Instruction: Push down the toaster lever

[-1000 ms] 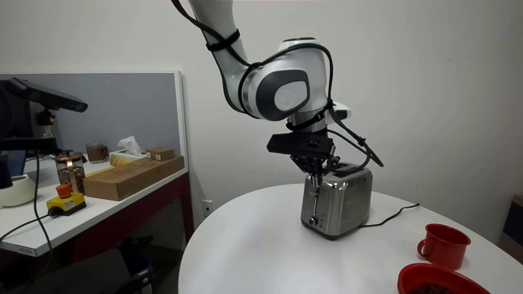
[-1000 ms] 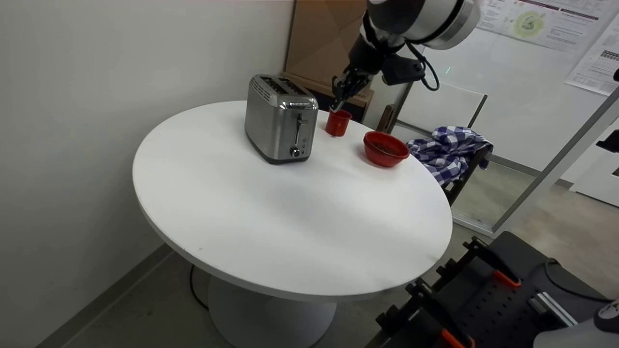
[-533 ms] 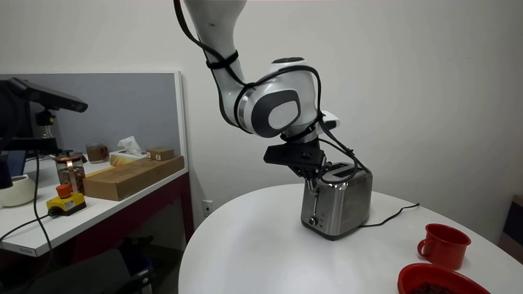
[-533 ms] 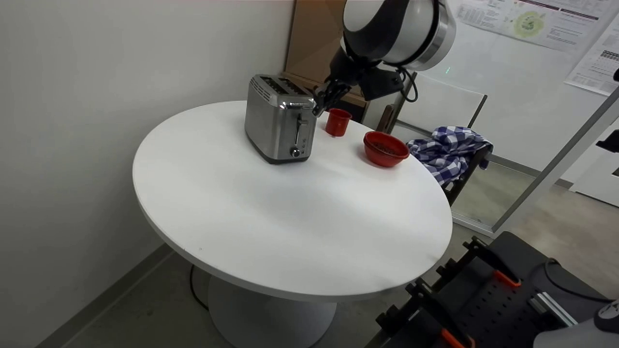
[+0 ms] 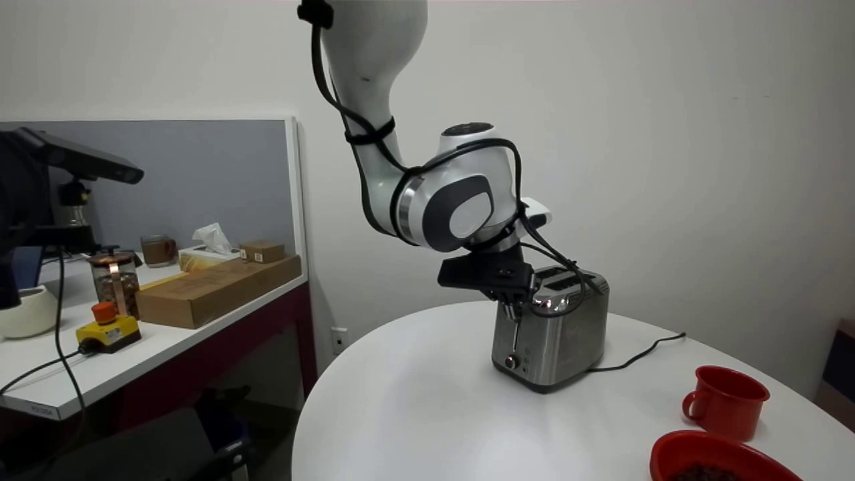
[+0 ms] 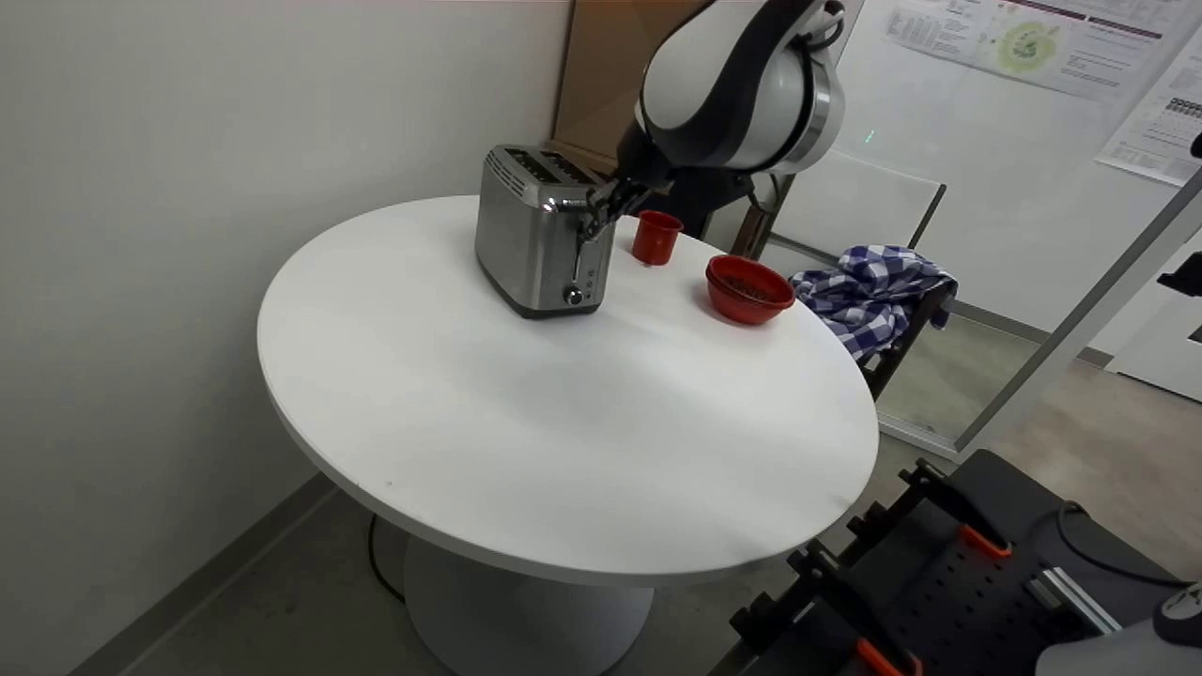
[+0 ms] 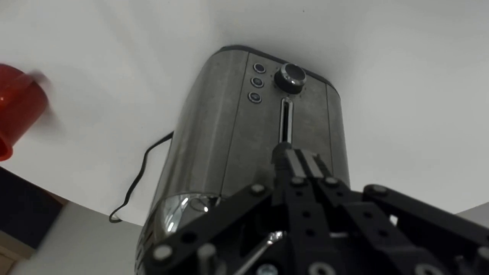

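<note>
Toaster (image 5: 578,341) upright, brushed silver; lever (image 7: 280,149) partly hidden.

The gripper (image 5: 512,314) points down at the front of the toaster (image 5: 576,341), above its knob (image 5: 511,361). A cord (image 5: 641,357) trails over the surface (image 5: 414,401); a mug (image 5: 729,407) stands just behind a bowl (image 5: 718,445).

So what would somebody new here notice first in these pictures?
Probably the white robot arm, its fingers at the front of the shiny toaster on the round white table. The red mug and red bowl near the table's edge come next. In an exterior view, a checked cloth lies past that edge.
</note>
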